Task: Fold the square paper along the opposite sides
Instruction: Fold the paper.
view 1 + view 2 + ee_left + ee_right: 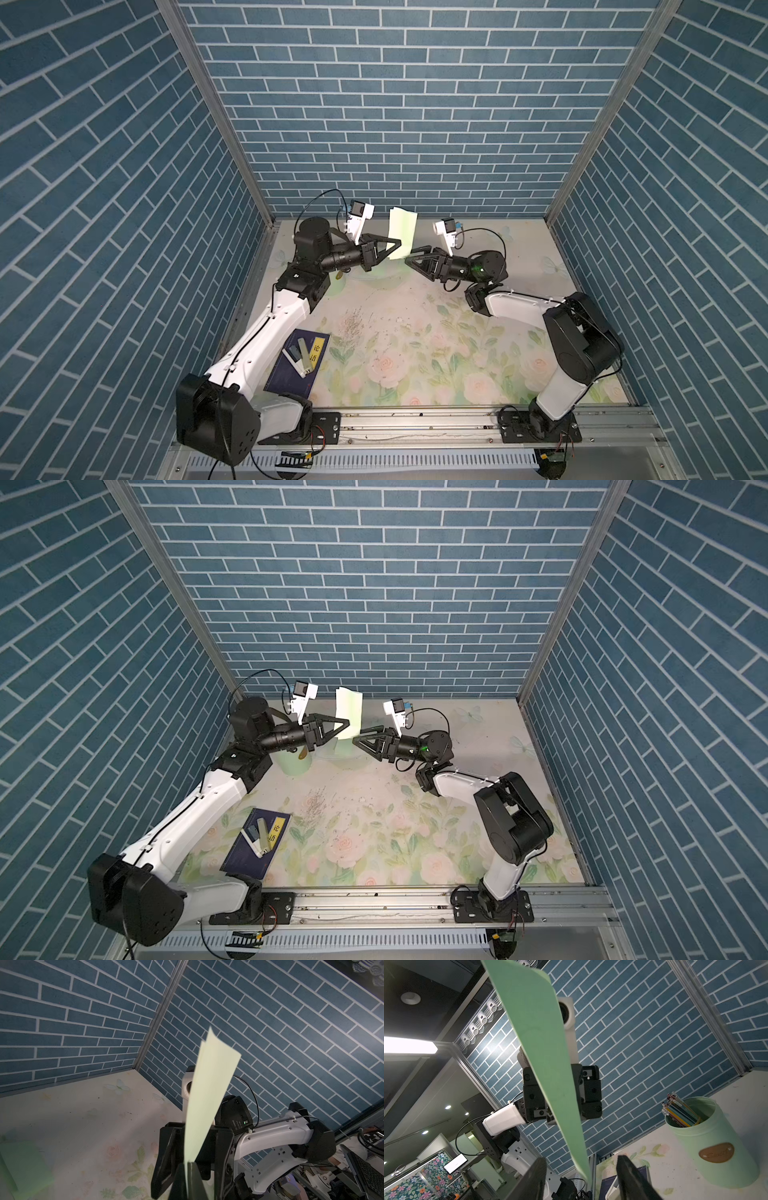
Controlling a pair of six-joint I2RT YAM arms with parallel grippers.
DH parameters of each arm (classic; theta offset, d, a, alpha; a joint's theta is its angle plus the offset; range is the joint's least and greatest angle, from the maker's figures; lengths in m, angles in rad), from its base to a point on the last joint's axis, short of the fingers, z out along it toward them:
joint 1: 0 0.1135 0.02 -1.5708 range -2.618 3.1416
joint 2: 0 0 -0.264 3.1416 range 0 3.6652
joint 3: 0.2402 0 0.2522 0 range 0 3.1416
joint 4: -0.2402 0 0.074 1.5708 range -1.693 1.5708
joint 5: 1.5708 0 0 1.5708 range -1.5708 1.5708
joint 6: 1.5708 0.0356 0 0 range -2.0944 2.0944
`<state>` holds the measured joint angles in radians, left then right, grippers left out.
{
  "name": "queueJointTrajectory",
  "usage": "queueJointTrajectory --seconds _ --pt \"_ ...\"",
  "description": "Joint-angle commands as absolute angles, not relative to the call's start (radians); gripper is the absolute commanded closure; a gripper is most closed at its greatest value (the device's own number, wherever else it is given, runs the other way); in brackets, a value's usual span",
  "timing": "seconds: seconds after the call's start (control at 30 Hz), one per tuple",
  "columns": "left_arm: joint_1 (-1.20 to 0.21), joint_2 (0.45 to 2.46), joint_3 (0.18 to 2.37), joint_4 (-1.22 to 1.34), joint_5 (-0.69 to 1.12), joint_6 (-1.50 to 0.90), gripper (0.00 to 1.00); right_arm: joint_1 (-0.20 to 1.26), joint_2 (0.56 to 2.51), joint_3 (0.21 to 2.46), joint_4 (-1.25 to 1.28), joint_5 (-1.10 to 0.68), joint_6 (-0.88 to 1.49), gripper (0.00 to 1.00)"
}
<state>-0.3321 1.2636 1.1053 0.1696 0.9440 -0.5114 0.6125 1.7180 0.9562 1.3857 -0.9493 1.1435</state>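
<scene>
The left gripper [188, 1164] clamped the upright paper [402, 232], which stood between the right gripper's [581, 1169] parted jaws; pinching squarely on the fold looked wise.

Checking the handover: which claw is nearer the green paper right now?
Left. The left claw is shut on the green paper, holding it upright off the table. The right claw is open, its fingers straddling the sheet's lower edge without gripping it.

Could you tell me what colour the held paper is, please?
Pale green paper, clearest in the right wrist view.
</scene>
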Motion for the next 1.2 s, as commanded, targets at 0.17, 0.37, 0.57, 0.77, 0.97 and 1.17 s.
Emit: queueJointTrajectory --seconds 0.17,0.37,0.57,0.77,0.97,1.17 --pt "-0.33 1.237 1.076 0.19 0.953 -0.516 1.0 0.609 1.709 1.037 1.331 -0.907 1.076 0.53" --pt "-0.329 1.233 1.067 0.173 0.947 -0.501 1.0 0.609 1.723 1.052 1.362 -0.906 1.103 0.78" --pt "-0.33 1.237 1.074 0.131 0.931 -0.476 1.0 0.609 1.71 1.034 1.361 -0.896 1.102 0.93" --pt "-0.33 1.256 1.075 0.023 0.921 -0.445 1.0 0.591 1.664 0.979 1.3 -0.905 1.062 0.54" --pt "-0.415 1.322 1.006 -0.261 0.753 -0.323 1.0 0.518 1.395 0.746 0.829 -0.793 0.701 0.5" --pt "-0.548 1.449 0.907 -0.336 0.674 -0.297 1.0 0.654 1.166 0.527 0.54 -0.308 0.285 0.62"
